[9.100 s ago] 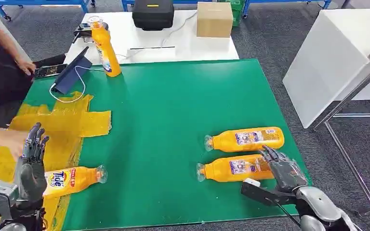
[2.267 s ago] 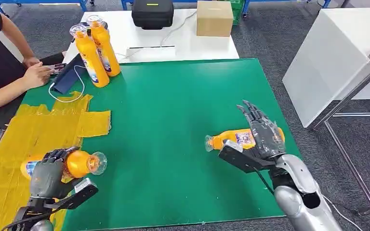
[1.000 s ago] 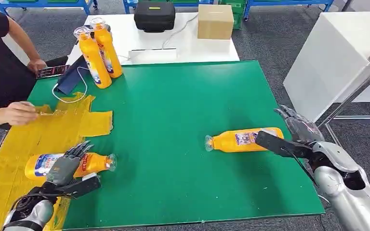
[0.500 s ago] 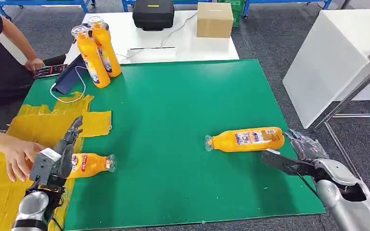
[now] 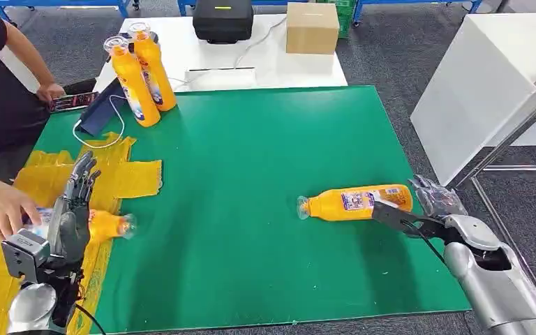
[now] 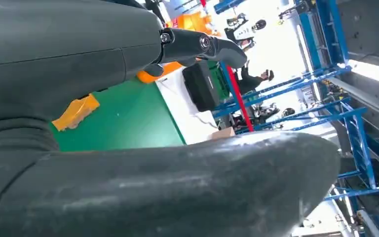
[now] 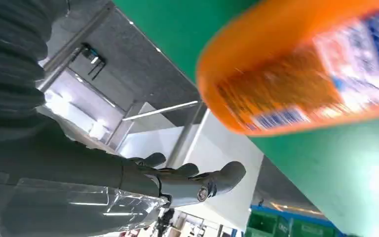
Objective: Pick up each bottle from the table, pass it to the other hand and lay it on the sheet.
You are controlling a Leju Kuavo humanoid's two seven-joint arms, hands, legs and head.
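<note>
Bottle (image 5: pixel 356 202) lies near the desk's right edge, rigid, probably slippery; grasp mid-body. Right hand (image 5: pixel 436 200) beside it, fingers open.

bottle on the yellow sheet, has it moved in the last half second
Yes. The bottle on the yellow sheet has slid left, away from the green mat edge, further onto the sheet, with a person's hand at its base.

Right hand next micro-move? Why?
Probably slide the right hand sideways over the base of the lying bottle and close on it. The hand is open, just off the table's right edge beside the bottle's base, and that bottle lies alone on the green, not yet handed over.
</note>
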